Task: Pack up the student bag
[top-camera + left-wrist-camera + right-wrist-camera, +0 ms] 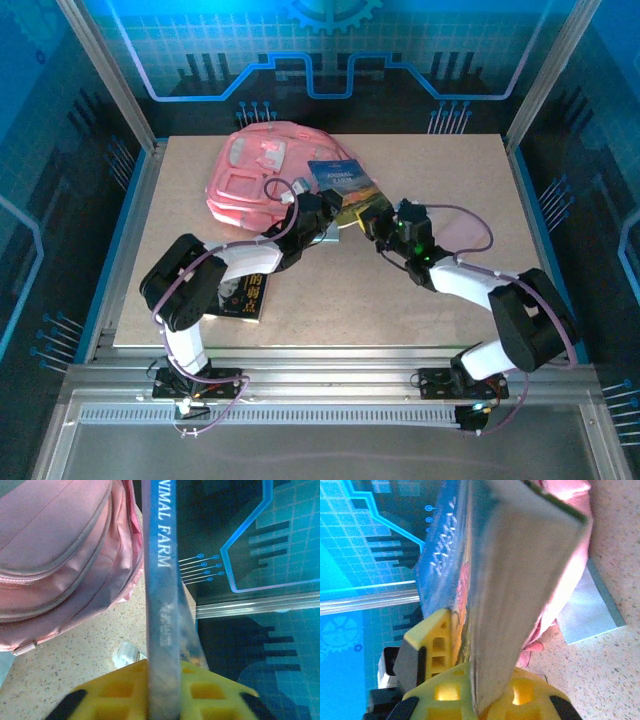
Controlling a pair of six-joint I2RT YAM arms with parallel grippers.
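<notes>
The student bag (pixel 262 172), pink and soft, lies at the back left of the table. A blue paperback titled Animal Farm (pixel 343 183) stands tilted against the bag's right side, held between both grippers. My left gripper (pixel 318 215) is shut on the spine end; in the left wrist view the spine (pixel 162 580) runs up between the yellow jaws (pixel 162 685), with the bag (pixel 60 555) to the left. My right gripper (pixel 380 222) is shut on the other edge; the page edge (pixel 520 570) rises from its jaws (pixel 487 687), with pink fabric (pixel 572 580) behind.
A dark book with yellow lettering (pixel 248 297) lies near the front under my left arm. A flat grey-blue item (pixel 330 237) lies on the table beneath the held book, seen also in the right wrist view (pixel 592 612). Metal frame posts edge the table.
</notes>
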